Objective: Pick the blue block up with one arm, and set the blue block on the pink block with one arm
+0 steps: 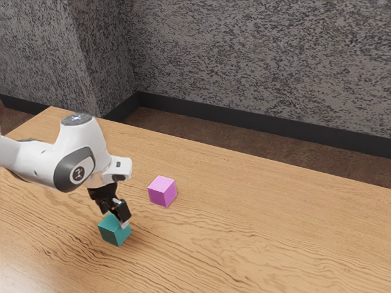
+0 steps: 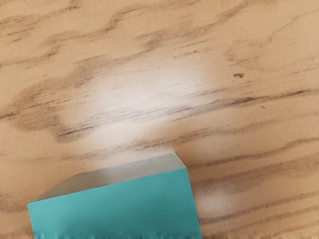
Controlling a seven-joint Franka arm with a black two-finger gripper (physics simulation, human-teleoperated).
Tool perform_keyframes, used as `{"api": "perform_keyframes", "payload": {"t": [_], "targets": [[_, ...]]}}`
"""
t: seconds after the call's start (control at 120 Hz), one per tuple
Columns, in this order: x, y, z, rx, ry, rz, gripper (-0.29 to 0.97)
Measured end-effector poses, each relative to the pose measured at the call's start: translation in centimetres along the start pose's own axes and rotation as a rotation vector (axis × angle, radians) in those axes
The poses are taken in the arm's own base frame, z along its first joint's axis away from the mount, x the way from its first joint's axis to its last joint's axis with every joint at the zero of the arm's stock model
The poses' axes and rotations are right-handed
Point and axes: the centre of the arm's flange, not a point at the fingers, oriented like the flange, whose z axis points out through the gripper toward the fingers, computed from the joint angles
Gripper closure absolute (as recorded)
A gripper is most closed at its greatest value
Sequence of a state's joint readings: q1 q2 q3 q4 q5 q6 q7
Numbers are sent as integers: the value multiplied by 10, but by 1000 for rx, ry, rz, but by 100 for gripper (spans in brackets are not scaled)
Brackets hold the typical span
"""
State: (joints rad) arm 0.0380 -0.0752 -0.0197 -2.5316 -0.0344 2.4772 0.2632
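The small, matte blue-green block [image 1: 113, 233], a cube, sat on the light brown wood-grain table [image 1: 256, 232], near the table's front edge toward the exterior view's left. It appeared to rest on the wood, though contact under its base could not be made out. In the wrist view the blue-green block [image 2: 119, 204] lay just under the hand, its teal top face and one pale side showing against the table's grain [image 2: 149, 74].

The black two-finger gripper [image 1: 116, 215] stood right over the block, pointing down and reaching the cube's upper edge. Whether it had closed on the block or merely stood around it could not be told.

The small pink cube block [image 1: 162, 191] sat on the table near the blue-green one, apart from it, toward the exterior view's right and farther back.

The white and grey robot arm [image 1: 55, 162] came in from the exterior view's left. Beyond the table lay a brown floor [image 1: 275, 143] and a speckled grey wall [image 1: 256, 55] with a dark baseboard.
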Motion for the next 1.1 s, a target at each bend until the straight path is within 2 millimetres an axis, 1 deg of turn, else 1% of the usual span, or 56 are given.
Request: {"api": "perform_keyframes", "payload": {"t": [0.275, 0.608, 0.742, 0.842, 1.1], "targets": [[-5, 0, 3, 0, -28, -26, 1], [-1, 0, 4, 18, -39, -34, 1], [0, -1, 12, 17, -46, -47, 1], [3, -2, 13, 19, -36, -55, 1], [3, -1, 20, 18, -38, -71, 1]]}}
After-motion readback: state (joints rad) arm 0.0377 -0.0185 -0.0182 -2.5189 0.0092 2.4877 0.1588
